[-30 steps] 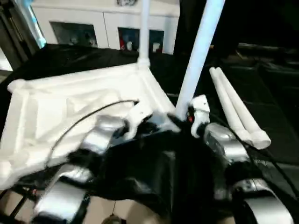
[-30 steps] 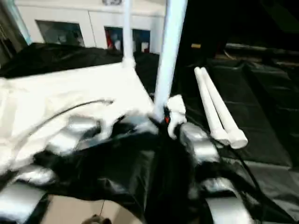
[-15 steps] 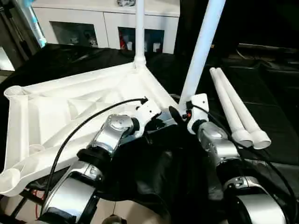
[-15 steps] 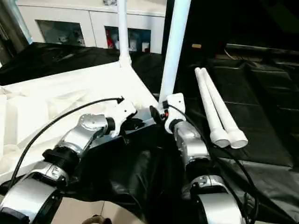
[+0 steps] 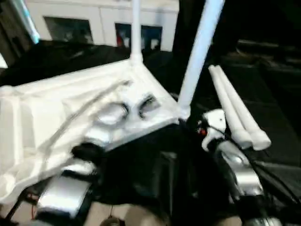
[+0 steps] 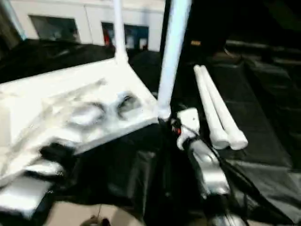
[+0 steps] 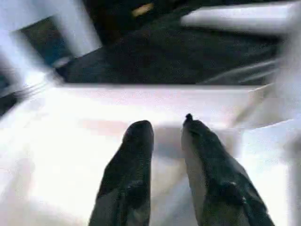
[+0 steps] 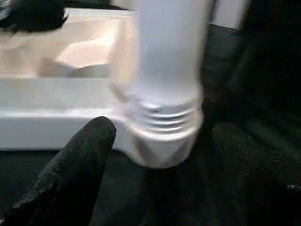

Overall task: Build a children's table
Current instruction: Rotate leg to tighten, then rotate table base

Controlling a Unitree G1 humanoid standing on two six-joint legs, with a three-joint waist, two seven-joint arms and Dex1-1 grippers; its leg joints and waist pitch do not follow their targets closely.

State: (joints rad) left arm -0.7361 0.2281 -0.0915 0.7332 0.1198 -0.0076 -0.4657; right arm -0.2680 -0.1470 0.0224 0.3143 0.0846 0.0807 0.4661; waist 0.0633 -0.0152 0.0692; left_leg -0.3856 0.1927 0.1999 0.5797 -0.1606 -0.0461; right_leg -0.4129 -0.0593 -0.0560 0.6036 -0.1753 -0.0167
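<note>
Presently, status: the children's table [image 5: 56, 108] lies upside down on a black-draped surface [image 5: 277, 136], ribbed underside up, with two legs standing in corner sockets.
Near leg: the near leg [image 5: 197, 52] rises tilted from the corner socket [image 8: 162, 136] nearest the right arm; thread rings show above the socket rim in the right wrist view, so it is judged not fully seated.
Far leg: the far leg [image 5: 136, 28] stands upright in the far corner socket.
Right pincer: the right pincer [image 8: 155, 155] is released, its fingers [image 8: 80, 165] spread to either side of the socket and gripping nothing.
Left pincer: the left pincer [image 7: 167, 141] hovers over the underside, its fingertips [image 7: 138, 134] slightly apart and grasping nothing.
Risk 1: with neither pincer on it, the tilted near leg could lean further or work out of its threads if the top is bumped.
Risk 2: closing the right pincer on the socket rather than the tube would turn nothing.
Risk 3: a push by the left arm could slide the top on the drape.
Spare legs: two loose legs [image 5: 235, 113] lie side by side, touching, beside the right arm.
Obstruction: the standing near leg sits between the right arm and the unfitted corners.
Background: a white cabinet [image 5: 99, 21] stands beyond.
</note>
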